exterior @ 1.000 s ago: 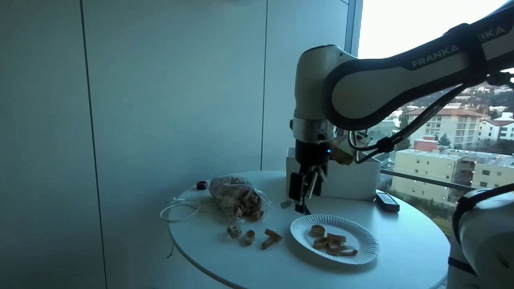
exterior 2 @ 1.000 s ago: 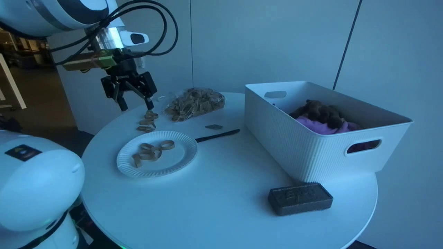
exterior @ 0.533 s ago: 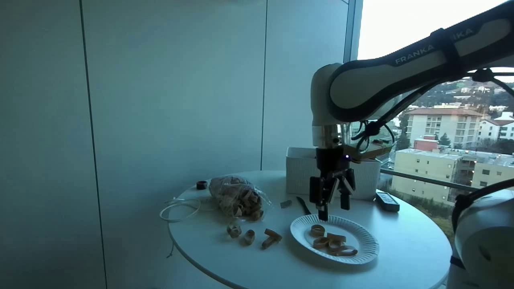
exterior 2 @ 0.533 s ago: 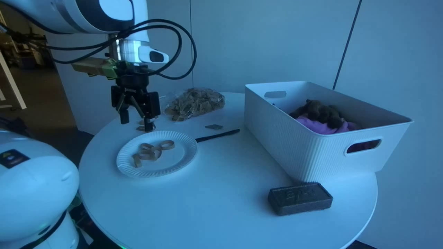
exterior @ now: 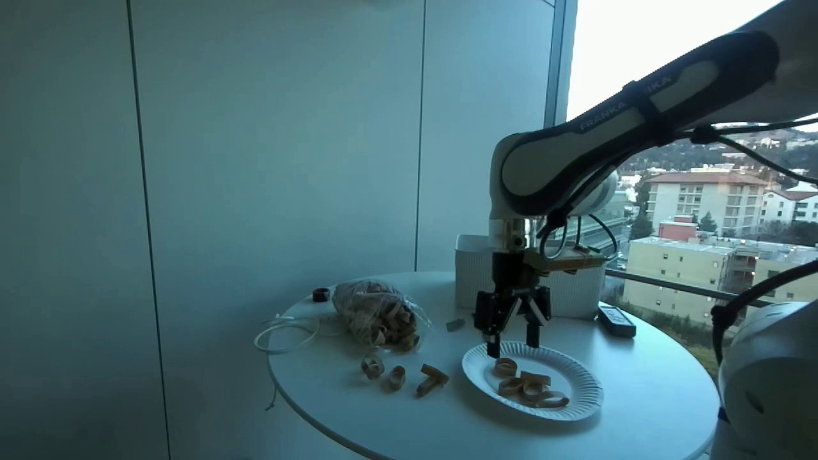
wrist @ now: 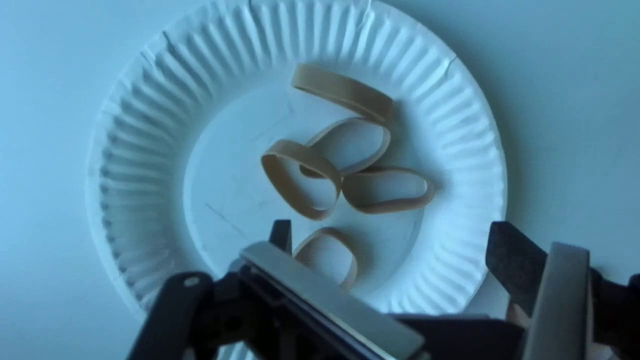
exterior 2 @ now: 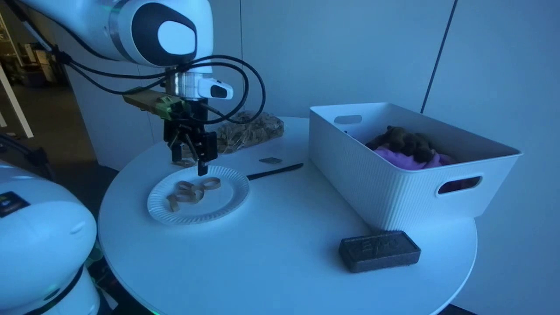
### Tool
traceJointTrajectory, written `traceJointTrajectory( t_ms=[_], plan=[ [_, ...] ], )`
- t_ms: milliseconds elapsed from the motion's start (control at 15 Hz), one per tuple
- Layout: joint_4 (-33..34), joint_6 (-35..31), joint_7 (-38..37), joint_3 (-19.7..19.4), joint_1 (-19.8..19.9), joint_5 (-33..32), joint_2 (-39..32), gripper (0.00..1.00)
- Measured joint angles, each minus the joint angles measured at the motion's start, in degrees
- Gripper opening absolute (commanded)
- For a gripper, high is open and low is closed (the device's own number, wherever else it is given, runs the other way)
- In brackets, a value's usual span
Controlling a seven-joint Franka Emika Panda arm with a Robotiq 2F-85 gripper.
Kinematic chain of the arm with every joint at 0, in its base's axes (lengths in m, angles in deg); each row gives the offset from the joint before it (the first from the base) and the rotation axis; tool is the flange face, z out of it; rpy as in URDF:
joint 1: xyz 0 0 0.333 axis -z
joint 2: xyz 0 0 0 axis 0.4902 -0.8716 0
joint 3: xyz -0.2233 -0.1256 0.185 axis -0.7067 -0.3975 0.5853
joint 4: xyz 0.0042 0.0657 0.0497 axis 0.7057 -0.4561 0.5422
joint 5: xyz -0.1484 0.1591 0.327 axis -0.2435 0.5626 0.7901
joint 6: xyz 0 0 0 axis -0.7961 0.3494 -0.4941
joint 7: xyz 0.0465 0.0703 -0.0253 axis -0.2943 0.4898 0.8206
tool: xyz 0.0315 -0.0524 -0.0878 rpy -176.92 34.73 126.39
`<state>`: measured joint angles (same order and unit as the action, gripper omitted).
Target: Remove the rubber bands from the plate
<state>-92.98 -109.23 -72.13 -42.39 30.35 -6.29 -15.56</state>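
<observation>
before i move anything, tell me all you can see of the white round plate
The white round plate looks like paper: a fluted rim, creased in places, around a flat base with faint thin marks. It lies face up on the round white table, bearing five tan rubber bands. A slim black knife lies by its rim; whether they touch I cannot tell. The open black claw hangs over it, apparently not touching.

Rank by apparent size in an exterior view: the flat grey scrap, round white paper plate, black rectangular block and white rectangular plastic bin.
In an exterior view:
1. White rectangular plastic bin
2. Round white paper plate
3. Black rectangular block
4. Flat grey scrap
Nearness enlarges the block, but the order is clear.
</observation>
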Motion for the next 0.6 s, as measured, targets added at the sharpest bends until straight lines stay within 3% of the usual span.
traceJointTrajectory(
  t_ms=[133, 600],
  plan=[
    [0.0, -2.7, -0.5, 0.0, 1.7, -0.1, -2.5, 1.0],
    [0.0, -2.8, -3.9, -0.1, 5.8, -0.1, -7.8, 1.0]
  ],
)
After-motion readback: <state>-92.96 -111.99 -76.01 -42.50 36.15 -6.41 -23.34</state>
